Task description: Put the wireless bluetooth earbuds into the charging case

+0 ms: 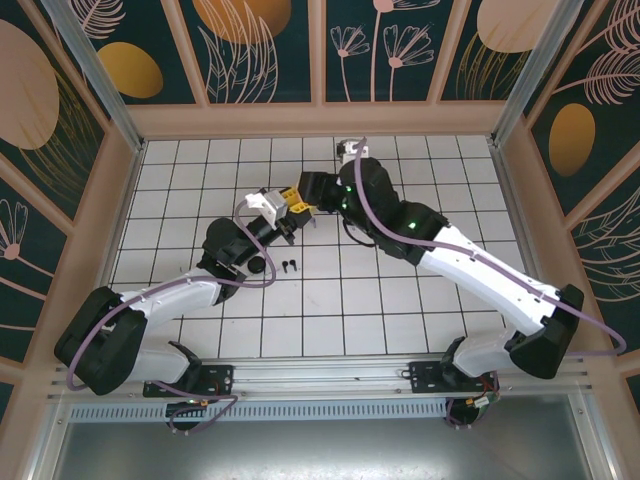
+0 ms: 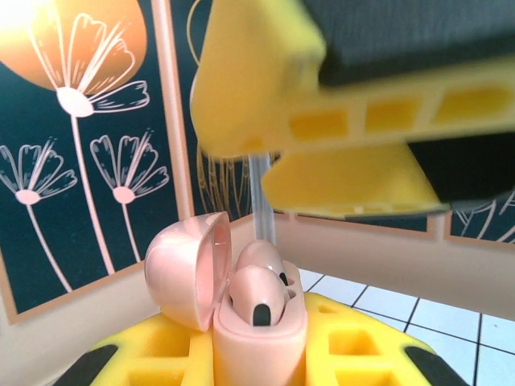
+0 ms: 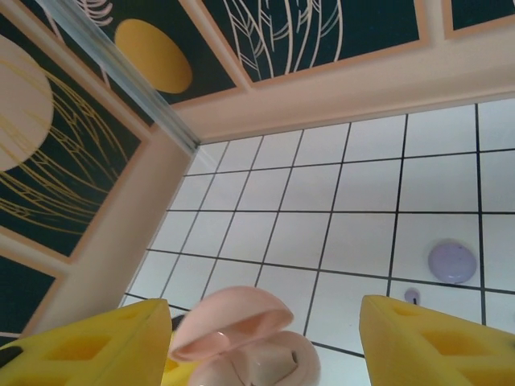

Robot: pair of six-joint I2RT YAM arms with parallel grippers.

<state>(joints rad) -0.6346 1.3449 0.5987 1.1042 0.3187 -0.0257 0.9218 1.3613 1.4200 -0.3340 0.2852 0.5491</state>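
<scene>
The left gripper (image 2: 257, 358) is clamped on the pale pink charging case (image 2: 261, 342), its yellow fingers (image 2: 362, 346) pressing the body from either side and holding it upright above the tiled table (image 3: 354, 185). The case's lid (image 2: 189, 269) is swung open to one side. Two pale pink earbuds (image 2: 256, 299) sit in the wells, one behind the other, though whether both are fully seated is hard to tell from this angle.

The right gripper (image 3: 261, 342) hangs just above the case with its fingers (image 3: 434, 338) spread wide apart, holding nothing; from its wrist camera the open lid lies between them. In the left wrist view those fingers loom blurred just over the case.

On the table, a lilac case (image 3: 452, 261) lies closed with a lilac earbud (image 3: 412, 296) just beside it.
</scene>
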